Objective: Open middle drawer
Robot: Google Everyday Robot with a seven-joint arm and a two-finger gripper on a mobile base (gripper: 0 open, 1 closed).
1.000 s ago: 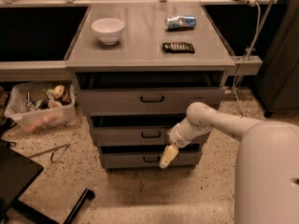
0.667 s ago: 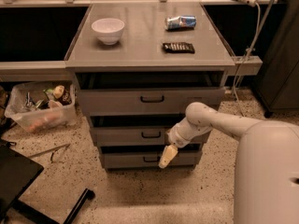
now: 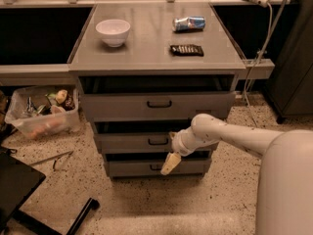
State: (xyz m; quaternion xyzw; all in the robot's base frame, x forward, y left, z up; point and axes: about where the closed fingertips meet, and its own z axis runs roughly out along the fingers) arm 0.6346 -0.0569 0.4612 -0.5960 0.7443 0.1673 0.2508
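Observation:
The middle drawer (image 3: pixel 132 142) is the low grey front in the middle of the cabinet's stack of three, with a small black loop handle (image 3: pixel 158 141) at its centre. A dark gap shows above its front panel. My gripper (image 3: pixel 169 163) hangs at the end of the white arm that comes in from the right. It sits just right of and below that handle, with its cream tip down over the bottom drawer's front (image 3: pixel 127 169). Whether it touches the handle does not show.
The taller top drawer (image 3: pixel 117 105) sits above. On the grey cabinet top (image 3: pixel 146 53) are a white bowl (image 3: pixel 113 31), a lying can (image 3: pixel 189 23) and a dark flat object (image 3: pixel 186 49). A clear bin of clutter (image 3: pixel 41 112) stands on the floor at left, black gear at the lower left.

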